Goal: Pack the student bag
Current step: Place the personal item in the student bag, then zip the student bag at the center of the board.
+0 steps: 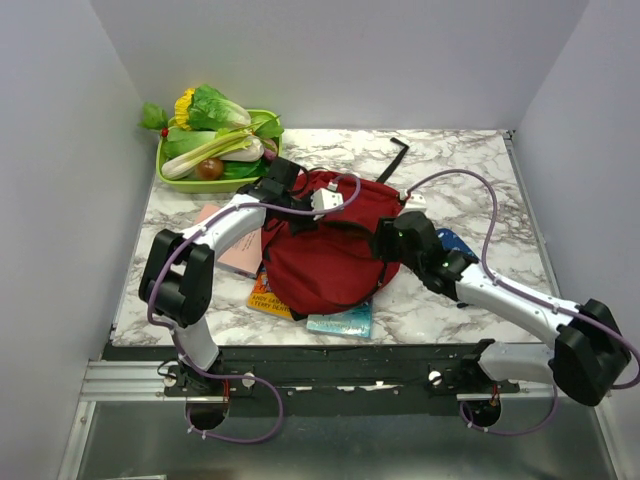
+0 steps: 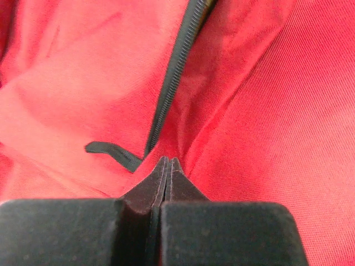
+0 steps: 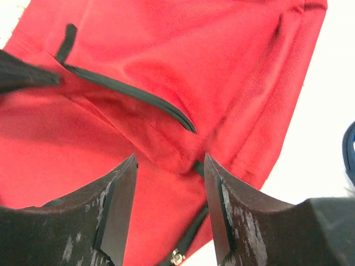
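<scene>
Left gripper (image 2: 167,162): I am pressing jaws together beside the student bag (image 1: 325,255) zipper (image 2: 175,72) (likely tensioning fabric); right gripper (image 3: 170,159) is hovering spread.

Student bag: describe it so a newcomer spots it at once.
Look at the centre of the marble table. The student bag is the slumped dark red fabric pack with black zipper trim, lying over flat books. It is by far the largest thing there.
</scene>
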`<move>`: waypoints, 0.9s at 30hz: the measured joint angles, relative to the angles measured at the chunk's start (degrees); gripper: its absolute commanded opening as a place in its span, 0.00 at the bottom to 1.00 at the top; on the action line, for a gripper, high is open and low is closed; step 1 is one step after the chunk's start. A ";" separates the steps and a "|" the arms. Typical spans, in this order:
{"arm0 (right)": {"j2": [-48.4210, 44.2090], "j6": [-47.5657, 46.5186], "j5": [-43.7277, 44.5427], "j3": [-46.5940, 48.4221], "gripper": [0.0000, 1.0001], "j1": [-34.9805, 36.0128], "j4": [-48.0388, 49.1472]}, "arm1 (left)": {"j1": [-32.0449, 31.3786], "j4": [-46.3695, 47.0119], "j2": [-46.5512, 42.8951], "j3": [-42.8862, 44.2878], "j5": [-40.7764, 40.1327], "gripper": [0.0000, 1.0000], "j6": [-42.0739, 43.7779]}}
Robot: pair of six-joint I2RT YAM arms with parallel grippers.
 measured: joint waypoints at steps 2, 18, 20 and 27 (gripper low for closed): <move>-2.67 1.68 -0.46 -2.36 0.64 0.00 -1.07 | 0.33 0.20 0.04 0.87 0.00 0.00 -2.16; 9.07 5.49 -5.53 -1.79 0.55 0.00 -6.38 | 6.47 -3.48 0.04 6.34 1.42 0.37 -13.46; 8.55 5.79 -5.95 -1.79 0.54 -0.02 -7.30 | 7.74 -4.17 -0.33 4.57 1.27 0.41 -13.66; 3.23 7.32 -6.75 -1.79 0.54 0.00 -14.78 | 9.14 -5.44 -4.13 -2.95 -1.68 0.50 -14.01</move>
